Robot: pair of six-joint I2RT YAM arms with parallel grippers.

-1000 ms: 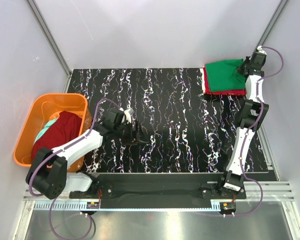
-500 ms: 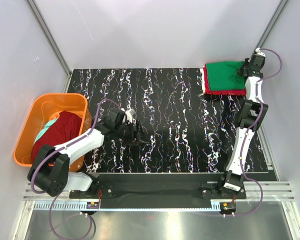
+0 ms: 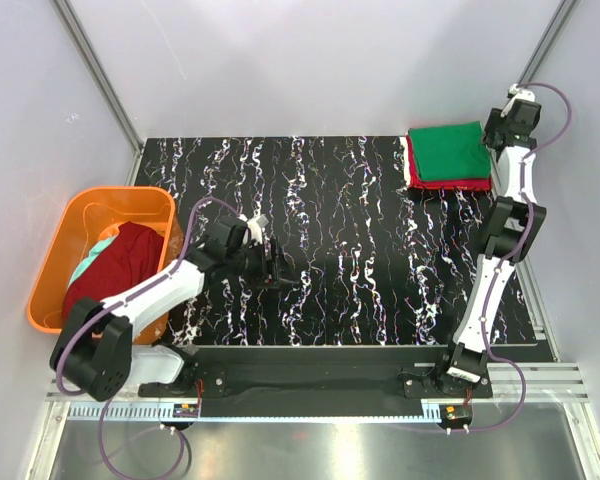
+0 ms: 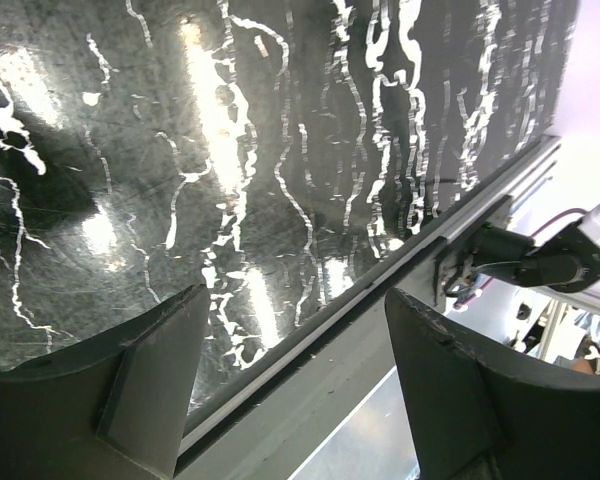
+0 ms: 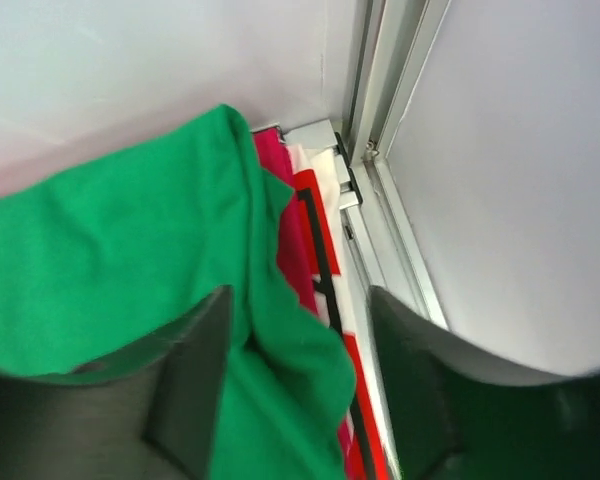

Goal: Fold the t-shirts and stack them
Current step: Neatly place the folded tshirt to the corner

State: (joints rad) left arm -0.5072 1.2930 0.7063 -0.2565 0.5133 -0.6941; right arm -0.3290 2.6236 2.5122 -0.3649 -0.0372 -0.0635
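The green tee (image 3: 448, 150) lay on the red tee (image 3: 450, 184) in the counter's (image 3: 360, 230) far-right corner by the spread right hand (image 5: 300, 305), so the spread left hand (image 4: 295, 295) would best pinch the basket's (image 3: 50, 270) maroon tee (image 3: 115, 265) by one edge.

The green t-shirt (image 3: 448, 150) lies folded into a flat, neat rectangle at the counter's (image 3: 360, 250) 1 o'clock corner. It is stacked squarely on the folded red t-shirt (image 3: 446, 185), which shows only as a thin border along the left and near edges. At 9 o'clock, the maroon t-shirt (image 3: 115, 265) sits crumpled in the orange basket (image 3: 48, 275), heaped over the pale teal garment (image 3: 98, 249).
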